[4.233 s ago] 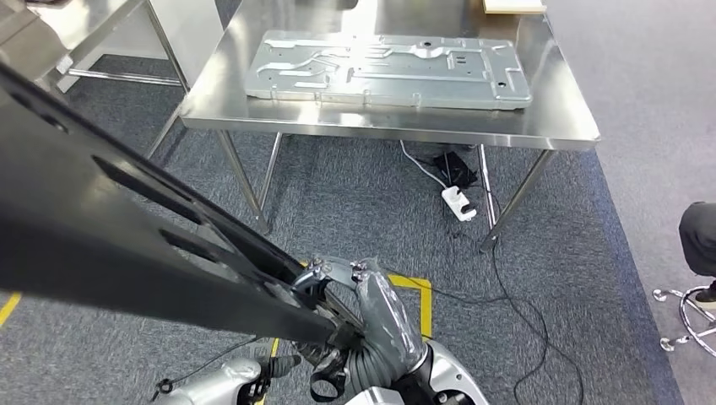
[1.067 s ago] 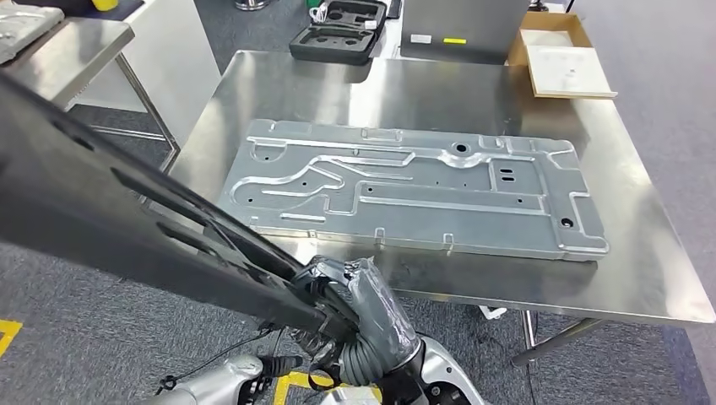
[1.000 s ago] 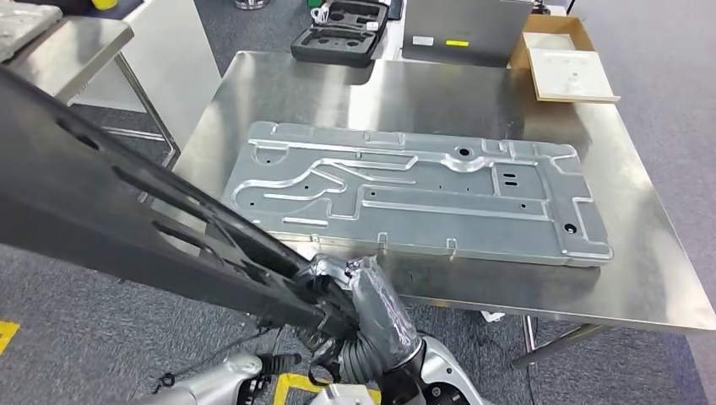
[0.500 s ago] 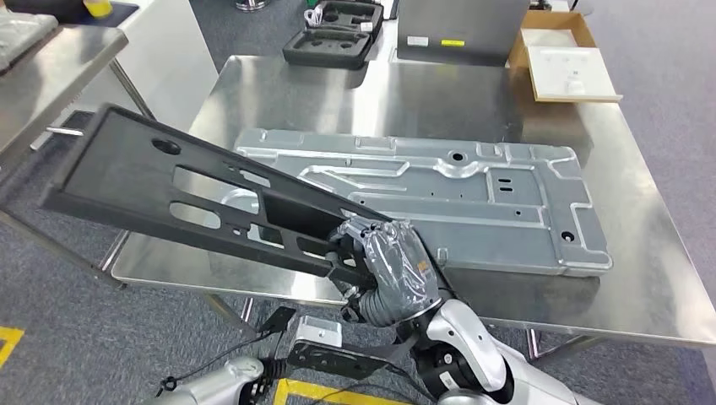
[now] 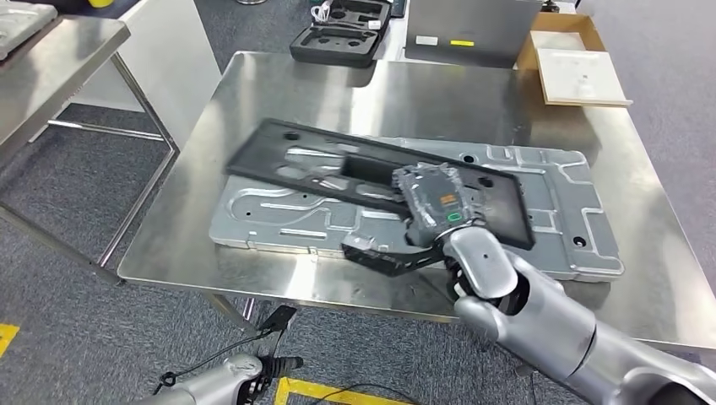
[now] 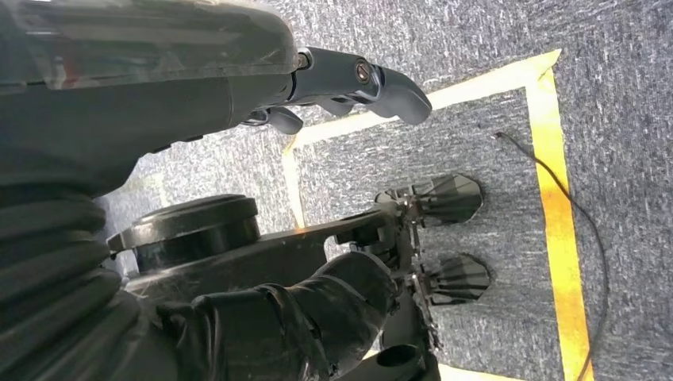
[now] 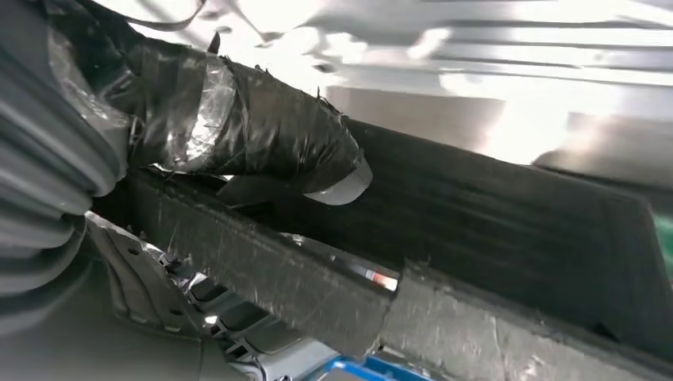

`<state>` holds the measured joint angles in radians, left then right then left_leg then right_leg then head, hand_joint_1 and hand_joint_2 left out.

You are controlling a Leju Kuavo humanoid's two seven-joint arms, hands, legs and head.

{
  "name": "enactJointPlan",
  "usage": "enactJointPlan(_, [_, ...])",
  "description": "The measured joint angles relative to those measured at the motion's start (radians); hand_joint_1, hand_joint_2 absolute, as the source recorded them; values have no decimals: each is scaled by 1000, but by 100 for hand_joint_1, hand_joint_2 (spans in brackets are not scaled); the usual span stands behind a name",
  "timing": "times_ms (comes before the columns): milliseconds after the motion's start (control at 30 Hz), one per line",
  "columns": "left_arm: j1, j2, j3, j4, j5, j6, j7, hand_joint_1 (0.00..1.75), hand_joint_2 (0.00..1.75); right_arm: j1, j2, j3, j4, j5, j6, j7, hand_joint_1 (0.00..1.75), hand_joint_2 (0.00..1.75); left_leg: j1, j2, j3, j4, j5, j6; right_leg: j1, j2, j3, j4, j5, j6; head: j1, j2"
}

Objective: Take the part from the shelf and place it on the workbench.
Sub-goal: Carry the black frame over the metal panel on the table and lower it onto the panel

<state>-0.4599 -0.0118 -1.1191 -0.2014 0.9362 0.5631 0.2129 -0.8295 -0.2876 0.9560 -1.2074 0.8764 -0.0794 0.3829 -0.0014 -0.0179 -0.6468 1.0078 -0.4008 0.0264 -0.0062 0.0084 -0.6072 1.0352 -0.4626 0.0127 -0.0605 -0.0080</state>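
The part is a long black frame (image 5: 338,164) with cut-outs. It lies flat and slanted across the silver stamped plate (image 5: 253,215) on the steel workbench (image 5: 295,93). My right hand (image 5: 435,202) grips the frame near its right end, stretched out over the bench. In the right wrist view the taped thumb (image 7: 262,127) presses on the black frame (image 7: 516,230). Whether the frame rests on the plate or hovers just above it I cannot tell. My left hand (image 6: 349,79) hangs low over the carpet, fingers apart and holding nothing.
A black foam case (image 5: 342,38), a grey metal box (image 5: 469,25) and a cardboard box (image 5: 583,72) stand along the bench's far edge. A second steel table (image 5: 51,59) is at the left. Yellow tape (image 6: 555,198) marks the carpet.
My right arm has swung the black frame from higher up at the left forward over the workbench, and it now lies across the silver plate. The head view has shifted slightly.
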Motion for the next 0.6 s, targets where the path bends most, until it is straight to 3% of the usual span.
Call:
enactJointPlan(67, [-5,-3,-5,0,-5,-2,-3,0,175,-29,-23,0,77,13,17,5,175,175,4,1,8,-8,1,9,-1,-1,-38,76,-38,9,1,0])
enactJointPlan(133, [-8,-7,-10,0,-7,0,-5,0,175,-45,-45,-2,148,18,24,13,175,175,4,1,11,-8,-1,15,-3,-1,-109,207,-84,17,3,0])
enactJointPlan(167, [-8,-9,-12,0,-7,2,-6,0,175,-47,-57,-3,180,18,27,20,131,131,4,0,12,-7,-3,17,-5,-1,-139,254,-91,20,3,0])
enactJointPlan(200, [-8,-10,-13,0,-6,5,-8,0,175,-47,-72,-3,209,16,27,28,87,87,4,-1,13,-5,-5,19,-7,-1,-153,267,-81,22,3,0])
enactJointPlan(233, [-7,-12,-15,0,-5,8,-11,0,175,-47,-86,-5,235,14,27,33,44,44,4,-4,14,-3,-8,19,-9,-2,-148,239,-53,23,4,0])
enactJointPlan(267, [-6,-14,-15,0,-4,10,-14,0,175,-49,-99,-7,259,13,26,36,0,0,5,-6,16,1,-12,17,-12,-2,-126,177,-12,24,4,0])
enactJointPlan(333, [-7,-16,-16,0,-4,15,-20,0,175,-56,-117,-13,297,11,23,40,0,0,2,-7,13,13,-22,8,-13,-3,-73,52,44,23,3,0])
enactJointPlan(400, [-9,-16,-16,0,-4,21,-22,0,175,-57,-127,-17,321,9,21,47,0,0,-2,-6,9,19,-28,0,-10,-1,-52,6,53,16,3,0])
enactJointPlan(467, [-9,-17,-16,0,-4,37,-27,0,87,-52,-135,-18,333,6,14,56,0,0,-3,-4,8,19,-31,-7,-10,1,-52,3,55,5,3,0])
enactJointPlan(533, [-10,-18,-16,0,-4,56,-36,0,0,-49,-140,-25,338,3,-1,65,0,0,-2,0,-4,49,-54,-15,-12,0,-48,0,55,-5,2,0])
enactJointPlan(600, [-11,-19,-17,0,-4,66,-39,0,0,-49,-143,-35,339,0,-18,71,0,0,0,5,-50,152,-107,-22,-12,0,-45,-1,54,-13,0,0])
